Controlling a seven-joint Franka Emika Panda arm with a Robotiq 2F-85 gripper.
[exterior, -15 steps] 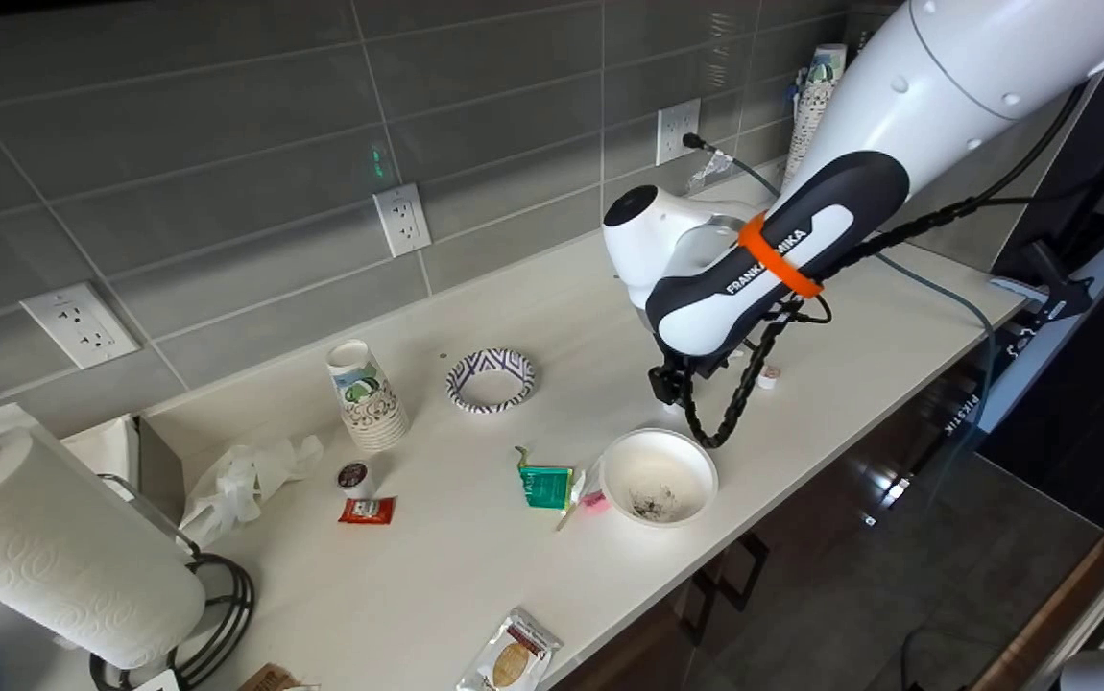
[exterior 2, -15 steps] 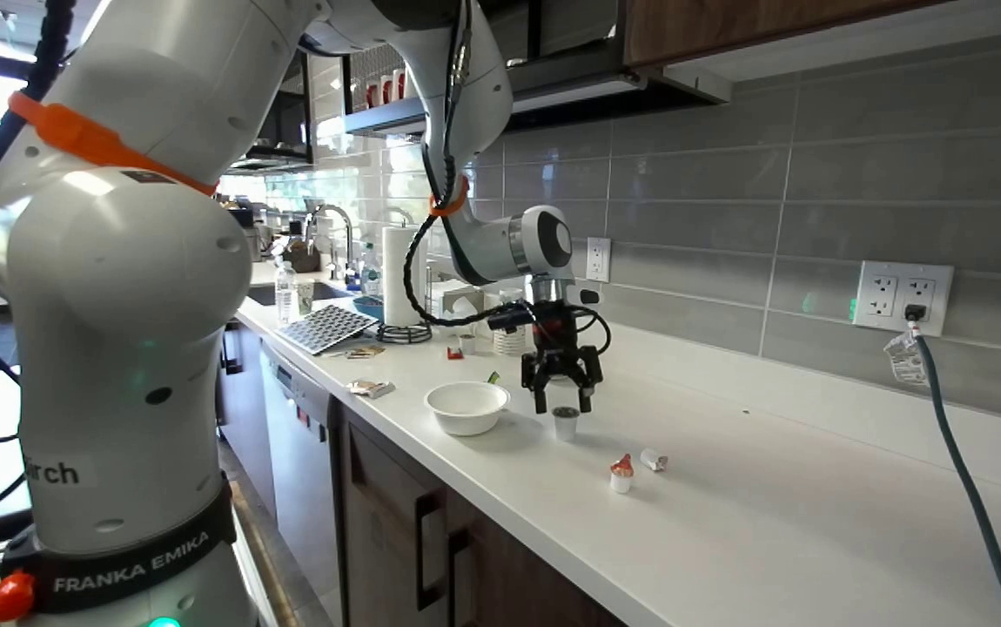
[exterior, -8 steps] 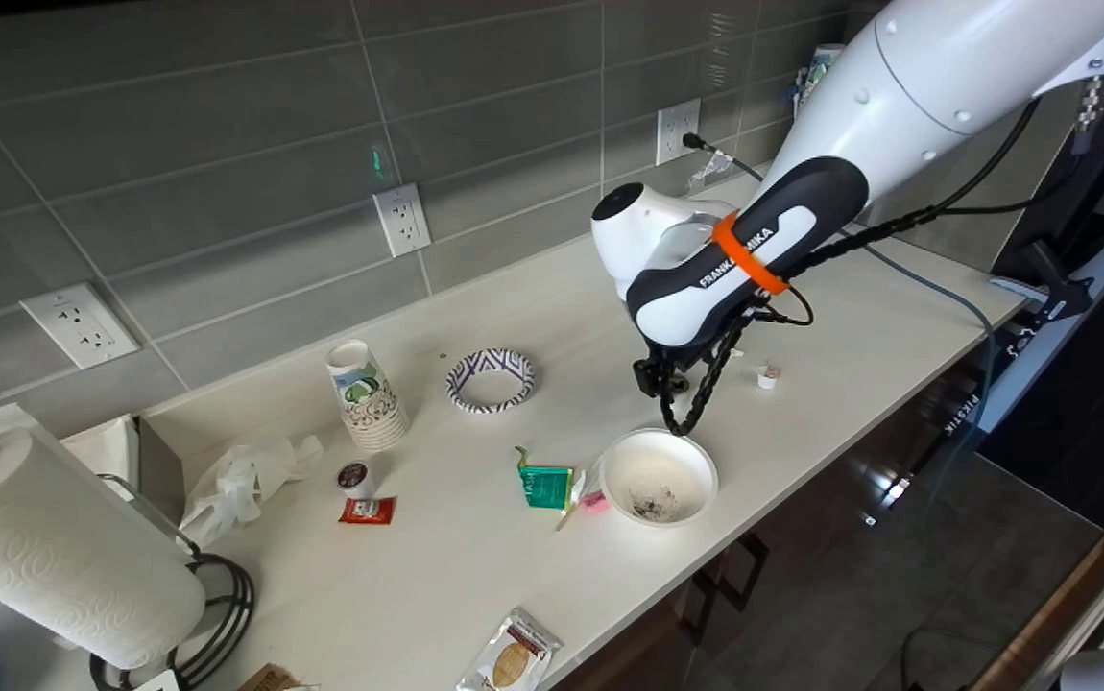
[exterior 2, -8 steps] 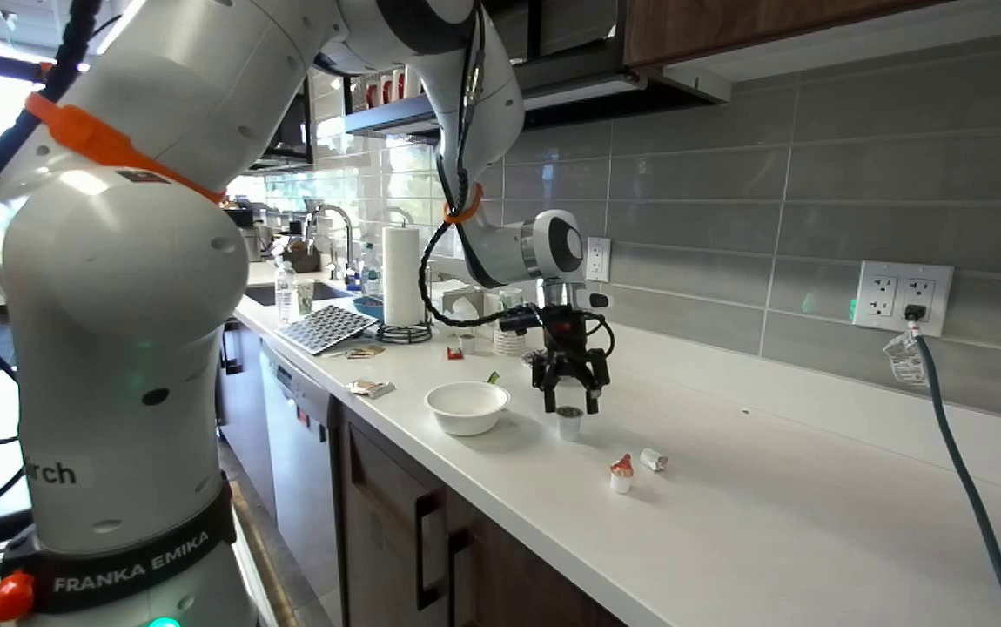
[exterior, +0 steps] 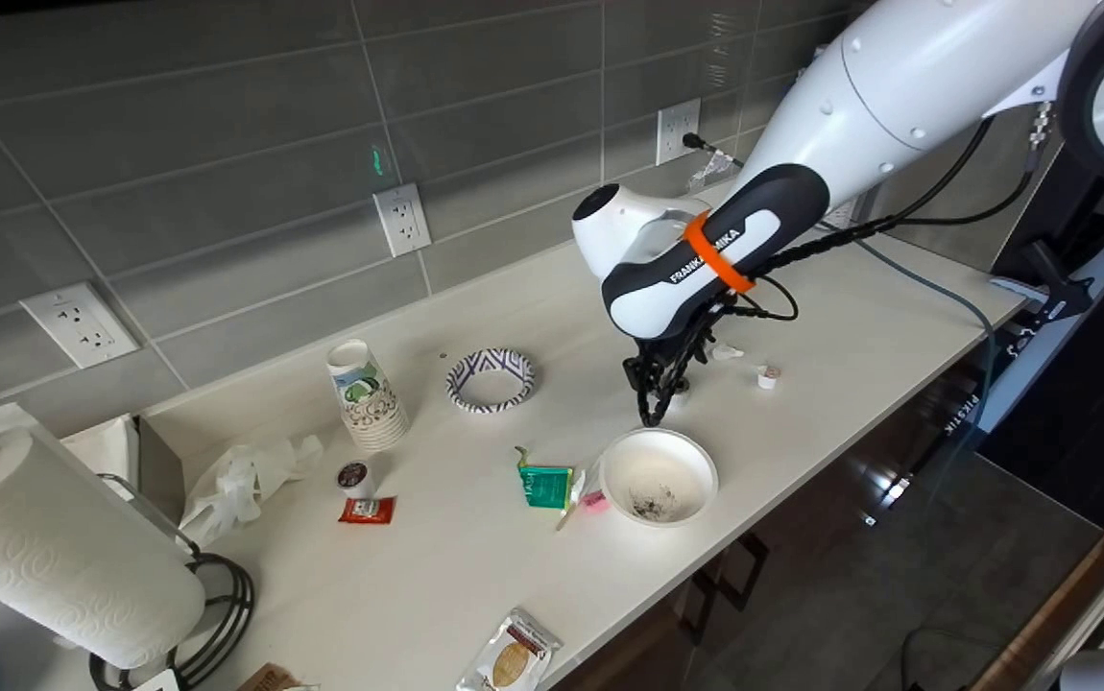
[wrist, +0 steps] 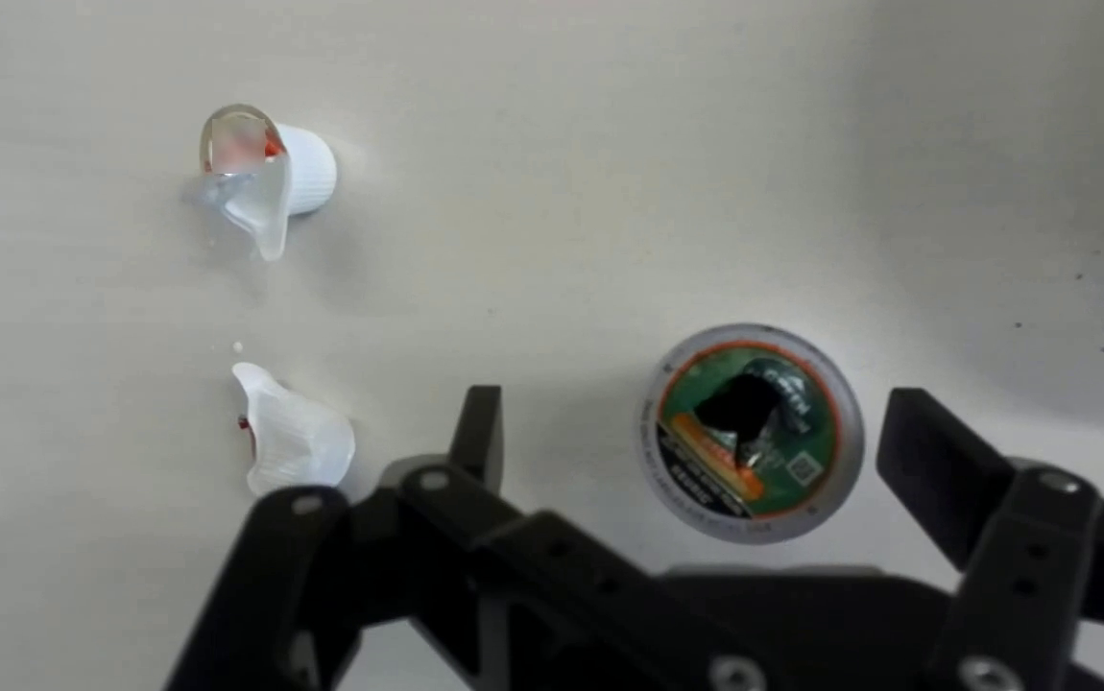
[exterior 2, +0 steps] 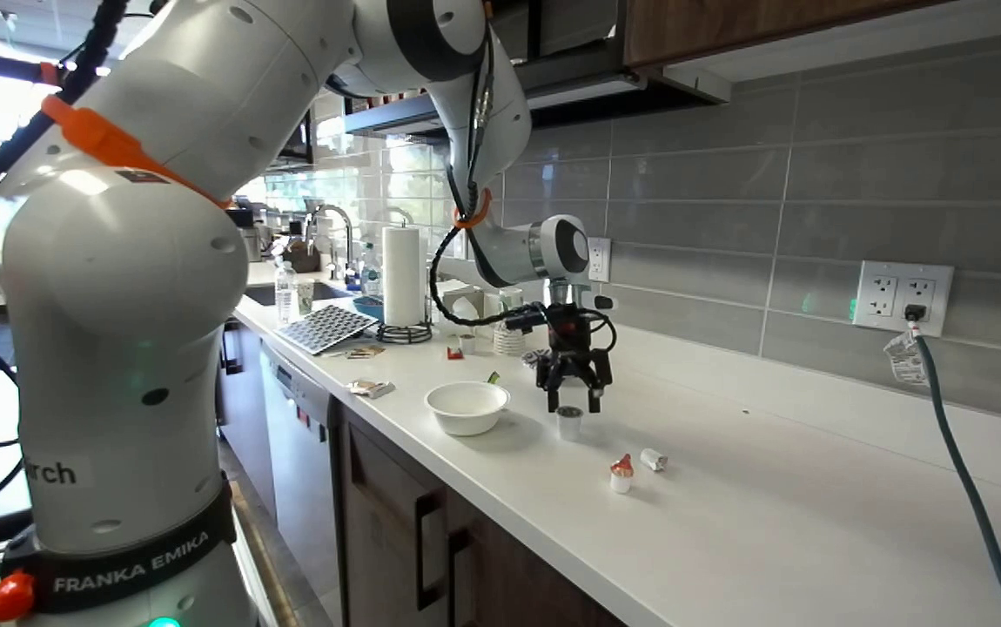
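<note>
Long, smooth white countertop (exterior 2: pixel 814 531): runs from the middle left to the lower right in an exterior view.
White jointed robot arm (exterior: pixel 859 106): the only one, entering at the upper right in an exterior view.
Black two-fingered gripper (exterior 2: pixel 574 402): points down at a tilt, right of centre and a little low in an exterior view; its fingers stand spread wide, with nothing in their hold.
Round white bowl (exterior 2: pixel 466 424): below the centre of an exterior view, left of the gripper and apart from it.
Short, round coffee pod with a torn green lid (wrist: pixel 754 437): upright, lid up, right of centre and slightly low in the wrist view.
Pod from gripper: between the two fingertips in the wrist view, nearer the right-hand one, bare countertop showing either side; whether the tips stand above the lid or beside it, I cannot tell.
Pod's long axis: none across the countertop; from above it is a circle.
Small white cup with a peeled lid (wrist: pixel 312 173): upper left of the wrist view.
Small white cup on its side (wrist: pixel 300 441): below that, by the left-hand finger.
</note>
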